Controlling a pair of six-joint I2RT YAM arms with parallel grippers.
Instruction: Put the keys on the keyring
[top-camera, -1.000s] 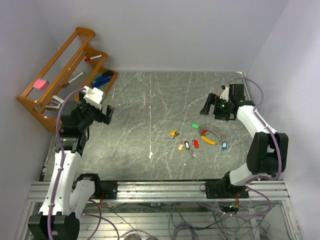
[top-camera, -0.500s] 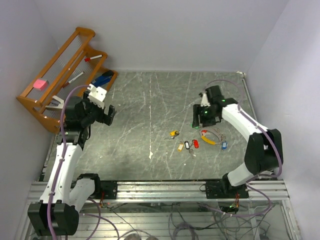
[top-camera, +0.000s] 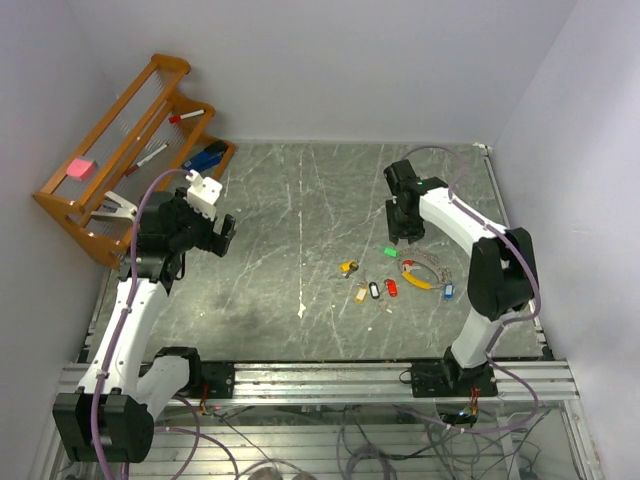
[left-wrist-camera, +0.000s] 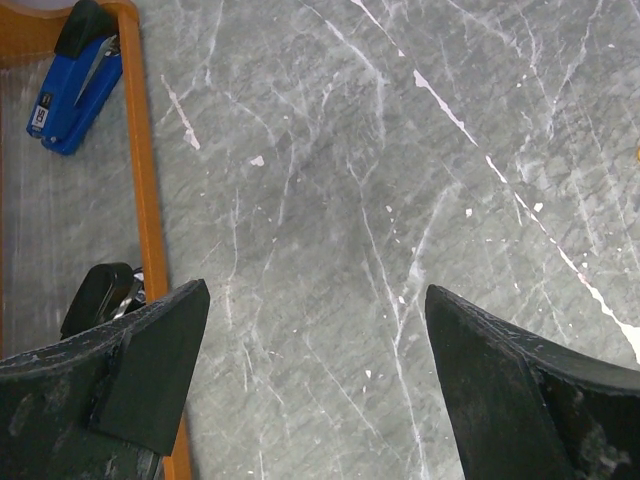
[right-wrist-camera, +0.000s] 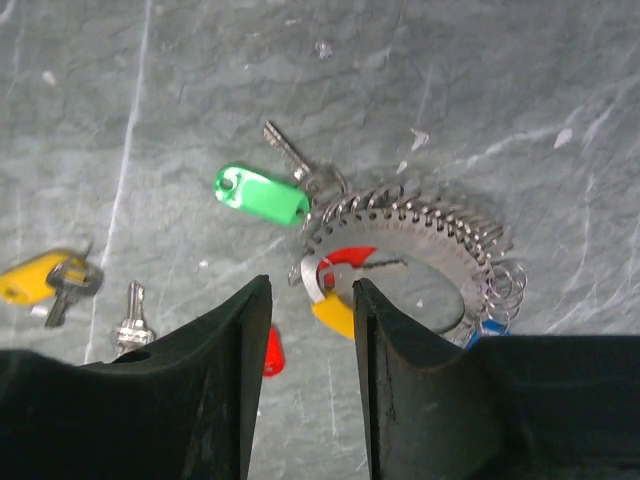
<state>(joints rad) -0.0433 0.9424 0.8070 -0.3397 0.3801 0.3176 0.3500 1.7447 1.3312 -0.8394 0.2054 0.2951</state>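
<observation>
The thin, light keyring (right-wrist-camera: 440, 222) looked likely to skate on the bench (right-wrist-camera: 520, 80); its yellow band offered the hold. The right gripper (right-wrist-camera: 310, 290) held its jaws narrowly apart, empty; the left gripper (left-wrist-camera: 315, 300), wide.

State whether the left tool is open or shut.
Open: the left tool has its fingers wide apart, holding nothing.

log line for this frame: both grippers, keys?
left gripper open, empty | right gripper part-open, empty, near keyring | keys on table, none held
</observation>
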